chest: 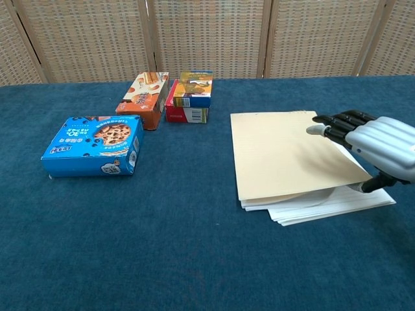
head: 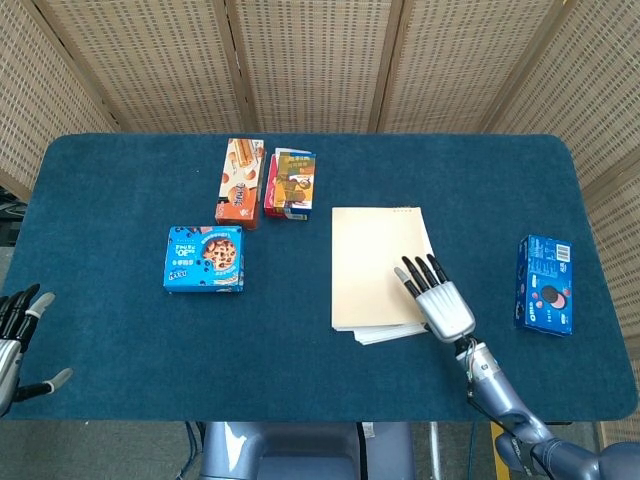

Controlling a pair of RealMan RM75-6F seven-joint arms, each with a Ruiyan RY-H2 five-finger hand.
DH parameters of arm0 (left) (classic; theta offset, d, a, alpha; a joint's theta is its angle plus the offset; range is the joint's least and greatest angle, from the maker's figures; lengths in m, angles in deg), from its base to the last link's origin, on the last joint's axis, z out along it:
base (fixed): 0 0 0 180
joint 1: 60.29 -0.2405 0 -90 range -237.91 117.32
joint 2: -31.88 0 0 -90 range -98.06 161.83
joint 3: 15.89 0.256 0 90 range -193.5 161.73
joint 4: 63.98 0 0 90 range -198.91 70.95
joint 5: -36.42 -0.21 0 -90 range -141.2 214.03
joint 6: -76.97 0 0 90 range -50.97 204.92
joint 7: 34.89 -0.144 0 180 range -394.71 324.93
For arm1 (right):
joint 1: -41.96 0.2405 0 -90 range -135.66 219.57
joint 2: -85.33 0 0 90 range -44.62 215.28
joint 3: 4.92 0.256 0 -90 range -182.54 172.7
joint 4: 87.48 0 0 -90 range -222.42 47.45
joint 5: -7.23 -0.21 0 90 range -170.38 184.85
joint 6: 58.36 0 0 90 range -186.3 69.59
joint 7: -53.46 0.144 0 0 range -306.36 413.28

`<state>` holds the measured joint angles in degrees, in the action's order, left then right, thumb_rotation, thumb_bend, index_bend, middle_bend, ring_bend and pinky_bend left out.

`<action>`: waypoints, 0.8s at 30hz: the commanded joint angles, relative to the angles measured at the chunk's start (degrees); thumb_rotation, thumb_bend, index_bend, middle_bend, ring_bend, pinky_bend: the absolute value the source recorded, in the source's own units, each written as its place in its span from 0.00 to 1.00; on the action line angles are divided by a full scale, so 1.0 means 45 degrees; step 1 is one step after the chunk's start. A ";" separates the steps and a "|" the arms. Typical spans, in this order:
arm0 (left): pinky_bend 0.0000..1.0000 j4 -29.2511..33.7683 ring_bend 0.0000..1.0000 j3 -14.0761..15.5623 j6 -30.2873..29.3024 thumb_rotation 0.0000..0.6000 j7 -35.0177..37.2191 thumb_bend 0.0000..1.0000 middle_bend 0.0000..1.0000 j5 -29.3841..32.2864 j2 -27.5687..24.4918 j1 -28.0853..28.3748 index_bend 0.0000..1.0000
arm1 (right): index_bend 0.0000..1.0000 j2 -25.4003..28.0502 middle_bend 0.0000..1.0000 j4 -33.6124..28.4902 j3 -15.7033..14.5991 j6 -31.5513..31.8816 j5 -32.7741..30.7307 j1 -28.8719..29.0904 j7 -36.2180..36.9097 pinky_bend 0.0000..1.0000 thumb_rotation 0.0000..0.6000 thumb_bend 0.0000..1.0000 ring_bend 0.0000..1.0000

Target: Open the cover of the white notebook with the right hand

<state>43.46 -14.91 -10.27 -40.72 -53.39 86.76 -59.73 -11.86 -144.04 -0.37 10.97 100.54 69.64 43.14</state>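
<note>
The white notebook lies right of the table's middle, its cream cover (head: 375, 265) (chest: 285, 155) raised along the right edge and slid left, baring white pages (head: 388, 334) (chest: 331, 206) beneath. My right hand (head: 438, 300) (chest: 373, 144) is at that raised edge: the fingers (chest: 334, 124) lie stretched over the cover and the thumb sits under it. At the table's near left corner my left hand (head: 15, 340) hangs with its fingers spread and nothing in it; the chest view does not show it.
A blue cookie box (head: 204, 258) (chest: 91, 146) lies at the left. Behind it stand an orange biscuit box (head: 240, 180) (chest: 142, 98) and a red-and-blue box (head: 290, 183) (chest: 189, 97). A blue Oreo box (head: 546, 284) lies near the right edge.
</note>
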 commanded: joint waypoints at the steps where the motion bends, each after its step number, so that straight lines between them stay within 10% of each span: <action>1: 0.00 -0.0003 0.00 0.0002 0.0021 1.00 -0.0024 0.00 0.00 0.0026 0.0016 0.0006 0.00 | 0.07 0.0108 0.01 -0.0091 -0.0044 -0.0380 -0.0041 0.0255 -0.0044 0.00 1.00 0.45 0.00; 13: 0.00 -0.0001 0.00 -0.0023 0.0066 1.00 0.0095 0.00 0.00 0.0112 -0.0029 0.0039 0.00 | 0.60 0.0078 0.56 0.0572 -0.0289 0.0039 0.0477 0.0794 0.0506 0.34 1.00 0.62 0.44; 24: 0.00 -0.0008 0.00 0.0008 0.0028 1.00 0.0050 0.00 0.00 0.0036 -0.0004 0.0027 0.00 | 0.64 0.0022 0.64 0.2234 -0.0881 0.1299 0.1144 0.0703 0.2351 0.49 1.00 0.67 0.51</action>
<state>43.42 -14.87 -10.15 -40.50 -53.23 86.74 -59.61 -12.02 -134.55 -3.76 16.10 105.20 73.01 52.78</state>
